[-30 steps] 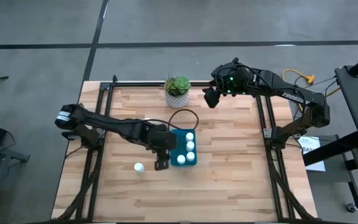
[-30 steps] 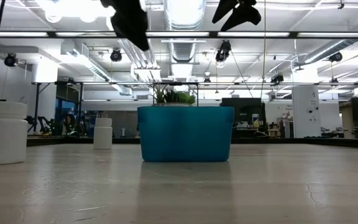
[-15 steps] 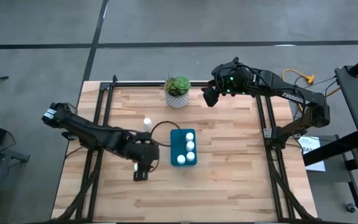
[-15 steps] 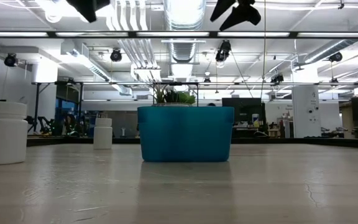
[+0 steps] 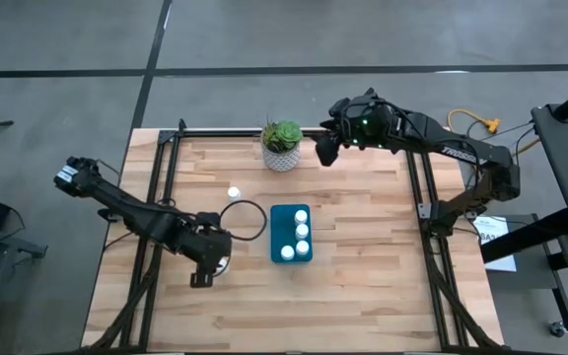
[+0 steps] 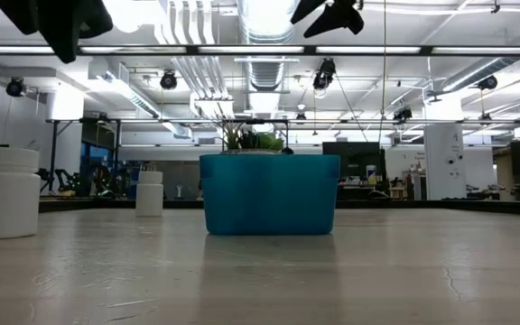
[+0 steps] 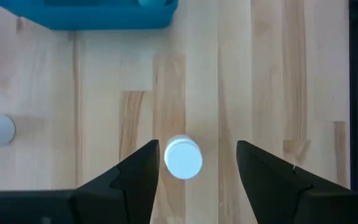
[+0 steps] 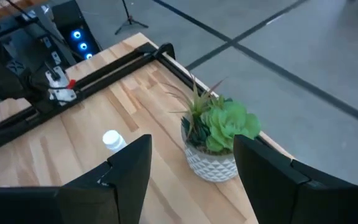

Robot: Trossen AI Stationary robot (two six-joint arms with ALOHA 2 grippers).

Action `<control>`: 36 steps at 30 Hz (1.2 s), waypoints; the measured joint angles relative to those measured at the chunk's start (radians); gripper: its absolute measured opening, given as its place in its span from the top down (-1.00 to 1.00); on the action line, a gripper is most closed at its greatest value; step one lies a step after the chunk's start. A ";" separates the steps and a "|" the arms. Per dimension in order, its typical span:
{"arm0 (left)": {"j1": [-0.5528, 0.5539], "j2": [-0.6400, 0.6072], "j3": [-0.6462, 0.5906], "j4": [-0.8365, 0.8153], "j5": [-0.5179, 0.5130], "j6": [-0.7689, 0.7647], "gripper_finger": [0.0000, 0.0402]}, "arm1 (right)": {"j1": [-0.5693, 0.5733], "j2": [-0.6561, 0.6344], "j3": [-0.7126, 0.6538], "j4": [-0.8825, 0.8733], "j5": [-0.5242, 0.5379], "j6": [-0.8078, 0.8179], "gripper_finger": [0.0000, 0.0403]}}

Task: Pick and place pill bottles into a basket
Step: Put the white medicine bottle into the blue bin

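From above, the left gripper [image 5: 208, 264] reaches low across the pale wood-plank table [image 5: 363, 286], left of the teal basket [image 5: 291, 234], which holds four white caps; it seems to cover one pill bottle. Another bottle [image 5: 233, 193] stands apart toward the plant pot [image 5: 281, 146], away from the raised right gripper [image 5: 325, 151].

Left wrist: fingers [image 7: 138, 177] spread wide, straddling a round white bottle [image 7: 183, 158] untouched.

Right wrist: fingers [image 8: 132, 165] parted, holding nothing.

The teal basket [image 5: 291, 234] sits near the table's middle, long side running front to back — four white-capped pill bottles [image 5: 301, 231] stand inside. Two more bottles stand upright on the bare wood toward the left edge — one [image 5: 233, 193] farther back, one [image 7: 183, 158] nearer the front.
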 joint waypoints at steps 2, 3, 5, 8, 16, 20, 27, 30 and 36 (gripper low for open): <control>0.000 -0.006 -0.011 -0.001 0.000 -0.001 0.02 | 0.000 0.008 0.000 0.004 -0.004 -0.019 -0.09; 0.000 -0.006 -0.017 -0.001 0.000 -0.002 0.02 | 0.000 0.013 0.000 0.003 -0.006 -0.027 -0.09; -0.002 -0.004 -0.029 0.001 0.000 -0.001 0.02 | 0.003 0.021 0.000 0.005 -0.006 -0.036 -0.09; -0.003 0.000 -0.057 0.004 0.000 0.001 0.02 | 0.012 0.036 0.000 0.004 -0.007 -0.038 -0.09; -0.003 0.014 -0.168 0.095 0.046 0.001 0.02 | 0.031 0.052 0.000 0.003 -0.039 -0.058 -0.09; -0.003 0.023 -0.183 0.122 0.046 0.002 0.02 | 0.035 0.055 0.000 0.006 -0.038 -0.079 -0.09; -0.003 0.028 -0.231 0.180 0.053 -0.018 0.02 | 0.035 0.056 0.000 0.012 -0.036 -0.073 -0.09; -0.003 0.031 -0.253 0.186 0.052 -0.024 0.02 | 0.035 0.056 0.000 0.014 -0.036 -0.074 -0.09; -0.003 0.034 -0.283 0.217 0.053 -0.033 0.02 | 0.035 0.056 0.000 0.013 -0.036 -0.075 -0.09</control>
